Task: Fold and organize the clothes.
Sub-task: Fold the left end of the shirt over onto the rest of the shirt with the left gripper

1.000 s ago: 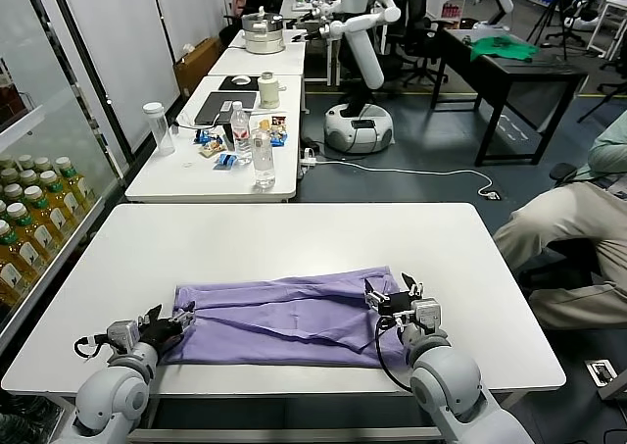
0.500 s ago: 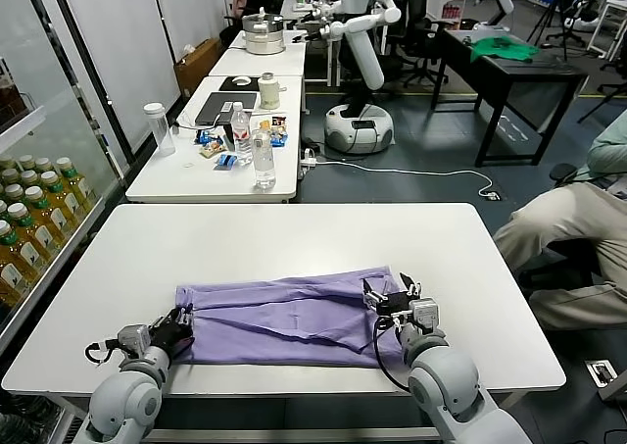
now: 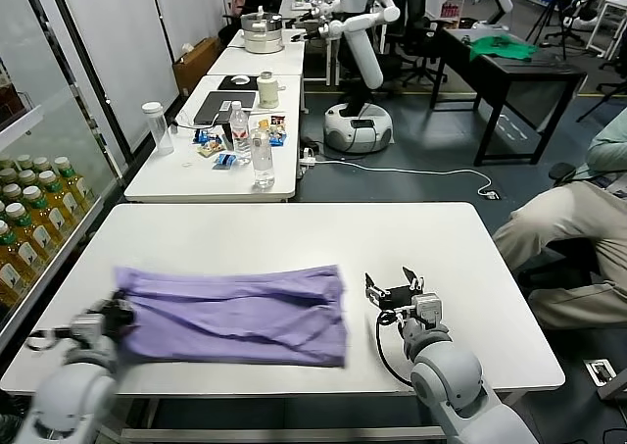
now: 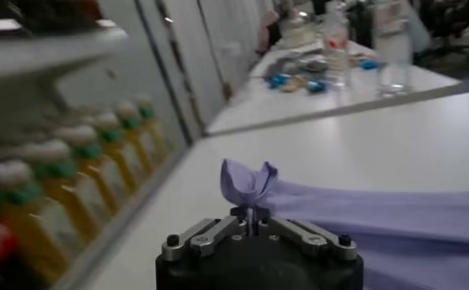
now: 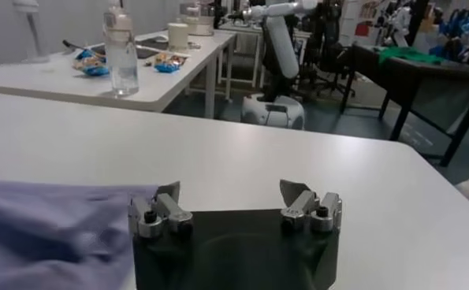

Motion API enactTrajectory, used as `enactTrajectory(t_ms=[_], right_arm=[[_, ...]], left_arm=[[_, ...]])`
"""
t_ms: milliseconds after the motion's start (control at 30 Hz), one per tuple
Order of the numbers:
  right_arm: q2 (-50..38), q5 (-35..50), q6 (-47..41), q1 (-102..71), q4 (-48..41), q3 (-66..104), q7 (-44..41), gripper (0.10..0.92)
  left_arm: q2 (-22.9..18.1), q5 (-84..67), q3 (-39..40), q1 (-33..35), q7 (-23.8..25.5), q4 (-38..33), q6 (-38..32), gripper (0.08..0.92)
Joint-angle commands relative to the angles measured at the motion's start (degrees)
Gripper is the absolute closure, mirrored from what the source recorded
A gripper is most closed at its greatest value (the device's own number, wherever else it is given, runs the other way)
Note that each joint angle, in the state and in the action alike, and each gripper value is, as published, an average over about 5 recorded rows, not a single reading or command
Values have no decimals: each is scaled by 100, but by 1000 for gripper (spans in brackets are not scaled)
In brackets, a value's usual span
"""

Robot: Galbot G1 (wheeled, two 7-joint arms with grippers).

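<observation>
1. At the far left, the left gripper (image 4: 251,223) sits at the near-left corner of the white bench (image 3: 294,233), its jaws pinched shut on a bunched corner of the lavender T-shirt (image 3: 235,314); the wrist view shows the fabric puckered up between them.
2. The T-shirt lies flat and partly folded on the near half of the bench, its long axis running left to right along the front edge. Its left end is at the left gripper; its right edge stops short of the bench's middle-right.
3. The right gripper (image 3: 396,292) rests on the bench just beside the shirt's right edge, jaws spread wide and holding nothing. From its wrist view the cloth lies off to one side of the jaws, not between them.
4. Judgement: the coming move is the left arm's, pulling the shirt further left. The shirt lies to the left of the right gripper, and the right arm stays idle.
</observation>
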Motion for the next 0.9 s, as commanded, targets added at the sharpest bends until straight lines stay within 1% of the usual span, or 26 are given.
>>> enactTrajectory(t_ms=[33, 133, 167, 267, 333, 400, 533, 733, 900], right_arm=[[21, 2, 0, 45, -17, 9, -4, 203], [47, -5, 1, 42, -30, 11, -5, 203], [50, -7, 1, 29, -28, 14, -5, 203], [32, -10, 1, -19, -13, 44, -7, 203], [12, -10, 1, -44, -7, 72, -7, 203], [-2, -10, 1, -59, -3, 95, -7, 203], [-10, -8, 1, -76, 2, 115, -6, 203], [6, -18, 1, -79, -51, 105, -1, 203], [31, -39, 0, -83, -42, 76, 13, 203]], left_arm=[[612, 1185, -1952, 346, 750, -18, -265, 888], [414, 151, -1348, 348, 781, -672, 68, 888], [306, -439, -1065, 328, 772, -943, 194, 888], [-131, -2210, -72, 194, 729, -1655, 414, 888], [-450, -2751, 553, 45, 699, -1829, 438, 888], [-722, -2669, 1064, -145, 658, -1751, 441, 888], [-1052, -2514, 1570, -500, 511, -1376, 443, 888], [-1211, -2387, 1849, -807, 353, -987, 444, 888], [-1433, -1500, 2336, -1010, 276, -516, 322, 888]])
